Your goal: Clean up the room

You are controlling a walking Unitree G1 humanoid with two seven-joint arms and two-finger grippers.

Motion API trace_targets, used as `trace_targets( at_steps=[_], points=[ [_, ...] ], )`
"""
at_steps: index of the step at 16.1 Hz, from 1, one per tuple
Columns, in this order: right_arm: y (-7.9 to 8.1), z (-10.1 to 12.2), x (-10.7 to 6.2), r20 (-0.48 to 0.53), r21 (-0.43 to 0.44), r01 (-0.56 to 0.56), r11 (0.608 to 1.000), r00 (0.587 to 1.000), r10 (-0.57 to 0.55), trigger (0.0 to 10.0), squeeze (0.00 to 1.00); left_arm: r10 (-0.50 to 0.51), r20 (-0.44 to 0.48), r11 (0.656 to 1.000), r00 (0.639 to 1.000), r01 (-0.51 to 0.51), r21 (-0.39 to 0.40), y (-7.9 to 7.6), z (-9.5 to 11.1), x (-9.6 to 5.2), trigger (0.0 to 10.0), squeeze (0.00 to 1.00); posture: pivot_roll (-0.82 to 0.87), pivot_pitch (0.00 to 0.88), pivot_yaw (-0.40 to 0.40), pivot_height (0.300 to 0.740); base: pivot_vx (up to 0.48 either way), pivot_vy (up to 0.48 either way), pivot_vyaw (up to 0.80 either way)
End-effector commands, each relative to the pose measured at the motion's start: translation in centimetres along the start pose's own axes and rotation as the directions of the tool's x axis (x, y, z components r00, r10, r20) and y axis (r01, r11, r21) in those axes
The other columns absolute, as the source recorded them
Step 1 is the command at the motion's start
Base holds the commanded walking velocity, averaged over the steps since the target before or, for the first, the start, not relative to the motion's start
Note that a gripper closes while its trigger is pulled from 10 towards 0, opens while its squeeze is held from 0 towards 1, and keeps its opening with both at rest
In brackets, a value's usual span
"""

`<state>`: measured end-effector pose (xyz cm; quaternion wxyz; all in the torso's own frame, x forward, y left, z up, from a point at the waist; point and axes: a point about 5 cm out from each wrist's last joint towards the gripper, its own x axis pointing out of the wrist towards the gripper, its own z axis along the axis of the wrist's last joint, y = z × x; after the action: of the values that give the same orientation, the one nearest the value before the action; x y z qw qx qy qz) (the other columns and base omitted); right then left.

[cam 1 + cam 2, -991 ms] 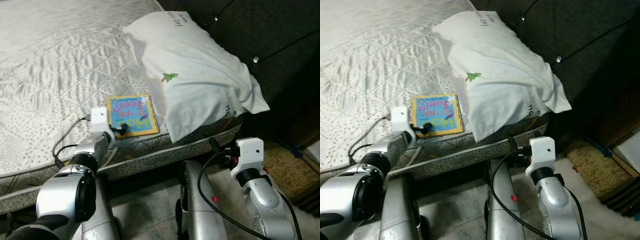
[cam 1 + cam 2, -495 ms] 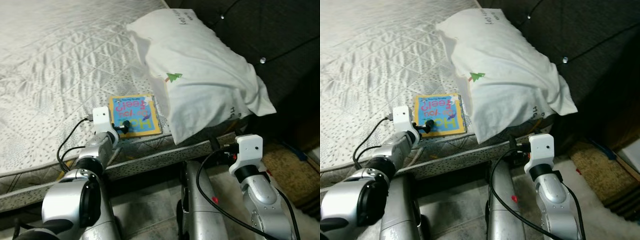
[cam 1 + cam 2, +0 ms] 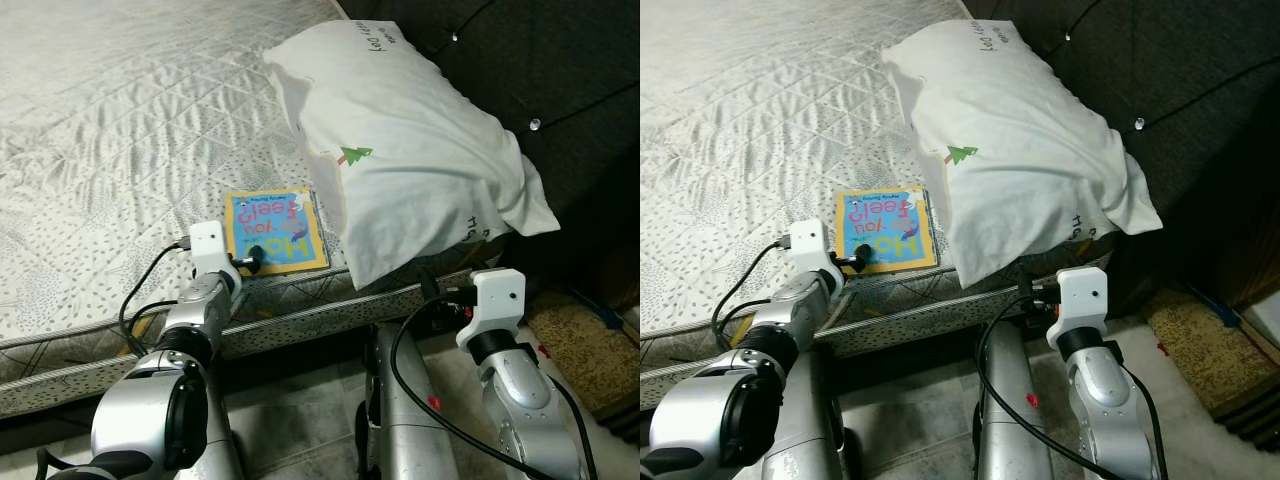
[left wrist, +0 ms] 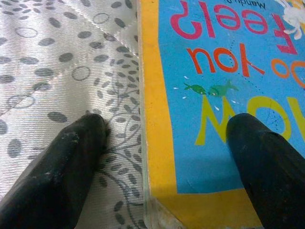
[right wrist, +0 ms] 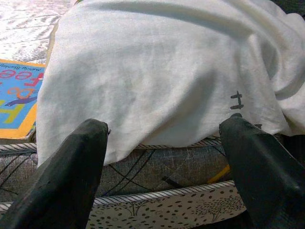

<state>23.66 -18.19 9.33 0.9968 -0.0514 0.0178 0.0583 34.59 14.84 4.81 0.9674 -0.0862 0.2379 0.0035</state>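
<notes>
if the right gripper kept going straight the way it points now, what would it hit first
Most likely the white fabric pillow hanging over the mattress edge. In the right wrist view the open right gripper aims about where the pillow's lower edge meets the mattress side, so depth leaves it unclear.

A bed (image 3: 110, 130) carries everything here. Its top is a pale quilted mattress cover stitched in a diamond pattern, with a print of small grey dots and leaves. A band of darker patterned fabric with white piping runs along its near side.

A large white pillow (image 3: 410, 160) lies at the head end, against a dark tufted headboard (image 3: 560, 80). It bears a small green tree and some dark lettering, and its lower corner hangs over the near edge.

Just beside the pillow, close to that edge, a thin picture book (image 3: 274, 229) lies flat. Its cover is blue with a yellow border and coloured letters.

Below the bed is a grey tiled floor (image 3: 290, 420).
</notes>
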Motion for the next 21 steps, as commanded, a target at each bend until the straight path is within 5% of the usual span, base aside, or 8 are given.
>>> trace_targets(
  at_steps=[1, 11, 18, 21],
  points=[
    [-0.4, -0.1, -0.1, -0.002, -0.011, 0.009, 1.0, 1.0, -0.009, 10.0, 0.0, -0.017, -0.078, 1.0, 0.997, 0.018, 0.012, -0.6, -1.6, -0.1, 10.0, 0.0, -0.11, 0.073, 0.004, 0.49, 0.0, 0.0, 0.0],
    [-0.3, 0.1, 0.0, 0.004, -0.011, 0.011, 1.0, 1.0, -0.01, 10.0, 0.0, -0.039, -0.039, 0.999, 0.998, 0.04, 0.023, -2.1, -0.2, 0.2, 10.0, 0.0, -0.11, 0.068, 0.005, 0.49, 0.0, 0.0, 0.0],
    [0.1, 0.1, 0.2, 0.01, 0.0, 0.005, 1.0, 1.0, -0.005, 10.0, 0.0, -0.007, 0.159, 1.0, 0.987, 0.007, -0.003, -1.0, 2.2, -0.3, 10.0, 0.0, -0.08, 0.055, 0.003, 0.49, 0.0, 0.0, 0.0],
    [0.3, 0.0, 0.3, 0.01, 0.005, -0.004, 1.0, 1.0, 0.004, 10.0, 0.0, 0.05, 0.334, 0.999, 0.941, -0.042, -0.032, -0.2, 2.7, -3.1, 10.0, 0.0, -0.06, 0.049, -0.003, 0.49, 0.0, 0.0, 0.0]
  ],
)
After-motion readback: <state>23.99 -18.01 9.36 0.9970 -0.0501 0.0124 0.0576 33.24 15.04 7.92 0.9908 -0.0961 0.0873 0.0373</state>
